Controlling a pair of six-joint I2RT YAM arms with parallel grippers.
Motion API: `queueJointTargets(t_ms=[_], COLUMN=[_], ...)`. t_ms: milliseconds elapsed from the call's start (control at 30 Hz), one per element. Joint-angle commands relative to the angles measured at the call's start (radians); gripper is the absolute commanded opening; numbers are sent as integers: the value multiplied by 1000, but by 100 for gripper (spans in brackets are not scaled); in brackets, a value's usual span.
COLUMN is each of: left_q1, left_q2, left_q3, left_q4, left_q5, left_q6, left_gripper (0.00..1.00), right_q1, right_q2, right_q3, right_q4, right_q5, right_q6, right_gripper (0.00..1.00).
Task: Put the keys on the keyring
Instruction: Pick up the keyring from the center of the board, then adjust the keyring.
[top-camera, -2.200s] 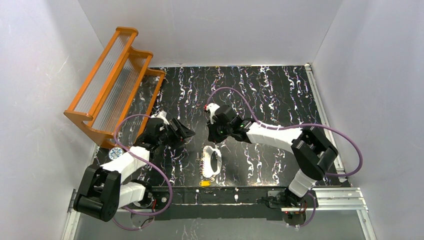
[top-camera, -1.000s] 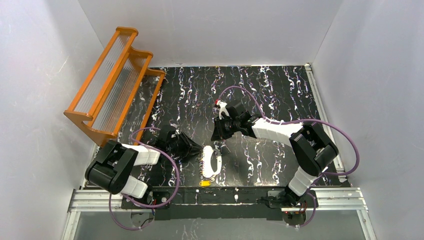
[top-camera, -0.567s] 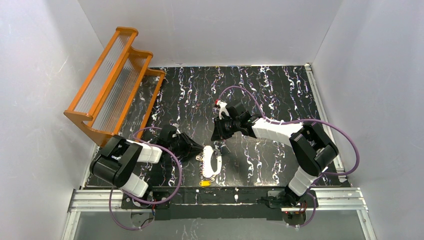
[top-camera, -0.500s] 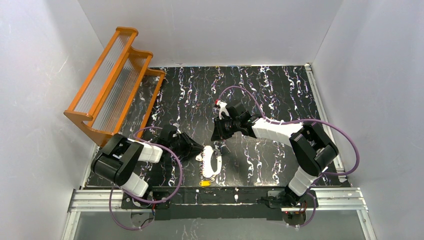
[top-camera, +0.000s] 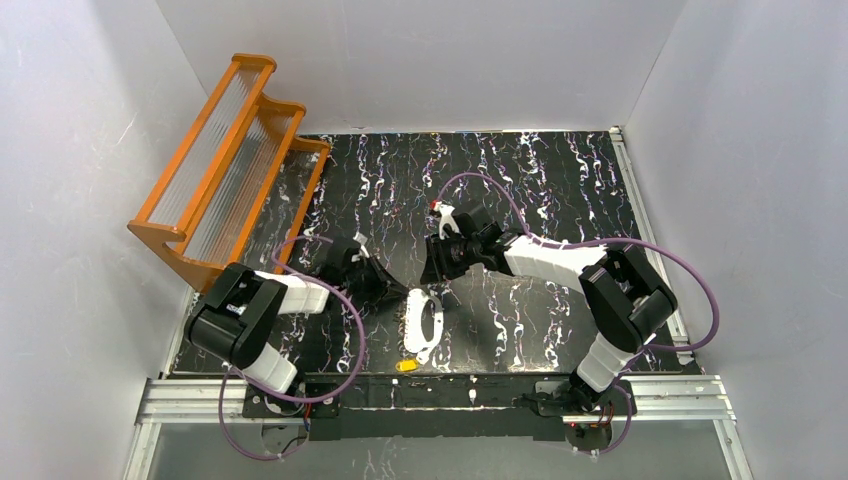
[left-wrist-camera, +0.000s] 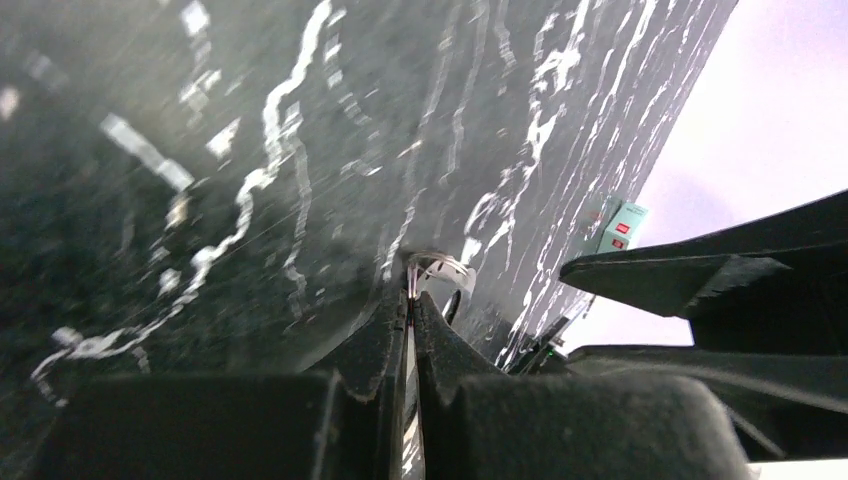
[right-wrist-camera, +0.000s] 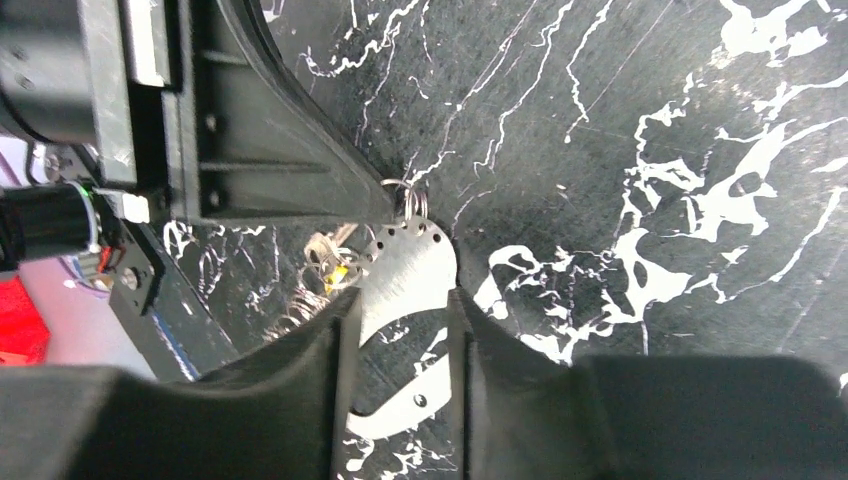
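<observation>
1. Looking down from above, finding the left gripper (top-camera: 404, 292) pressed together at the twelve o'clock end of the keyring (top-camera: 413, 322), low on the black marbled table (top-camera: 540, 180); noting the right gripper (top-camera: 432, 277) just past that end, toward one o'clock; spotting one yellow-headed key (top-camera: 408, 366) loose at six o'clock of the keyring, apart from it
2. Peering through the left wrist camera, seeing fingers (left-wrist-camera: 385, 340) closed tight, pinching a thin wire loop (left-wrist-camera: 440, 270) at their tips; cannot tell from here what else hangs on it
3. Checking the right wrist camera, finding its own fingers (right-wrist-camera: 300, 400) spread and holding nothing, with the keyring (right-wrist-camera: 410, 265) lying below between them; spotting a small cluster (right-wrist-camera: 330, 265) with a yellow fleck at nine o'clock of the keyring, probably the other key
4. Judging the step as anchoring the keyring before any threading; next calls for a steady pinch on the loop, then lowering the spread fingers onto a key without dragging the keyring
</observation>
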Motion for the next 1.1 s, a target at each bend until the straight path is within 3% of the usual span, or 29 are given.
queueJointTargets(t_ms=[0, 100, 433, 767, 1067], left_q1=[-5, -5, -5, -8, -46], left_q2=[-72, -99, -140, -324, -381], left_q3=[162, 267, 550, 526, 588], left_q4=[-249, -331, -448, -431, -714], left_q5=[-38, -17, 164, 230, 212], left_q6=[253, 367, 637, 1028, 1521], left_gripper=[0, 0, 0, 0, 0], right_q1=[-23, -51, -141, -142, -141], right_q2=[-69, -123, -365, -539, -528], right_q3=[40, 35, 2, -84, -119], right_q4=[-5, 9, 150, 270, 385], right_q5=[-1, -14, -157, -198, -338], right_q6=[-16, -23, -227, -466, -518], right_gripper=[53, 65, 69, 75, 72])
